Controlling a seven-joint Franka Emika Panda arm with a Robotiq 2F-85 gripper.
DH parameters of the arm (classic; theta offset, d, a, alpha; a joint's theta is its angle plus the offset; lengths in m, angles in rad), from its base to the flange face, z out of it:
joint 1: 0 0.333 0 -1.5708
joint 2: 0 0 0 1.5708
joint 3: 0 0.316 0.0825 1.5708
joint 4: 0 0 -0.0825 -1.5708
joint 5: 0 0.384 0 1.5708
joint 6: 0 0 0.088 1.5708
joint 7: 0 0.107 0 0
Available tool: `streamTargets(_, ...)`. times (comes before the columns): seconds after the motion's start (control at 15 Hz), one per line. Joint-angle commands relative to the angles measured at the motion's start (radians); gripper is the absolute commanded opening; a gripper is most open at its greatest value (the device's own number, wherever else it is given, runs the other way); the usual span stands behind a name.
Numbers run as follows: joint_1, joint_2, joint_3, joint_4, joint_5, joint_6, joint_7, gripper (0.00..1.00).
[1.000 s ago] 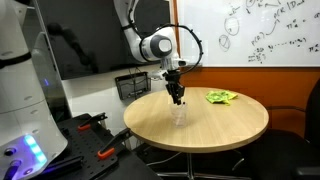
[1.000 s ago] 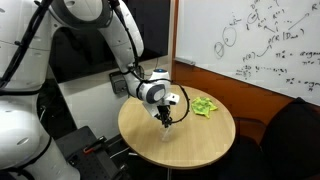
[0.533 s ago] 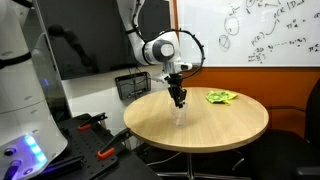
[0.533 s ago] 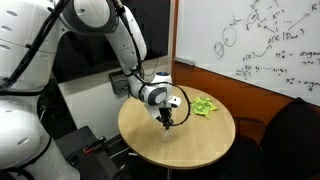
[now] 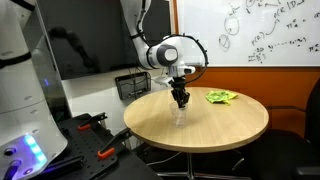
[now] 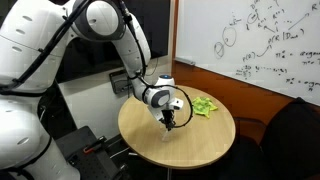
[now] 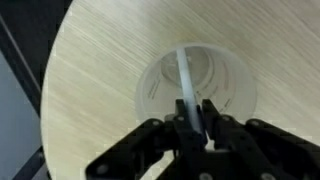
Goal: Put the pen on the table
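My gripper (image 7: 197,112) hangs straight above a clear drinking glass (image 7: 196,85) on the round tan table (image 7: 90,70). Its fingers are closing on the pen (image 7: 186,80), a thin pale stick that runs from the jaws down into the glass. In both exterior views the gripper (image 5: 181,100) (image 6: 168,120) is just above the glass (image 5: 180,115) (image 6: 167,129), near the table's (image 5: 220,125) (image 6: 200,140) side closest to the robot base. The pen is too thin to make out in those views.
A crumpled green object (image 5: 221,97) (image 6: 204,105) lies on the table's far side near the whiteboard. A black low shelf with orange-handled tools (image 5: 95,135) stands beside the table. A black crate (image 5: 133,85) sits behind the table.
The arm's upper joints have shifted slightly, and the gripper has stayed over the glass with the pen between its fingers, not yet gripped.
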Motion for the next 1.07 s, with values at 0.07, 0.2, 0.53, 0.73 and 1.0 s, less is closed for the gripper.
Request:
streamTargets(0.07,0.015,0.019,-0.012,0.019,0.025,0.031,-0.052,0.0)
streamTargets(0.2,0.016,0.003,-0.014,0.008,0.017,0.025,-0.072,0.04)
streamTargets(0.53,0.027,-0.114,-0.021,-0.071,0.001,0.04,-0.117,0.04)
streamTargets(0.73,0.056,-0.212,-0.041,-0.116,-0.024,0.053,-0.108,0.04)
streamTargets(1.0,0.157,-0.367,-0.124,-0.156,-0.178,0.0,-0.07,0.04)
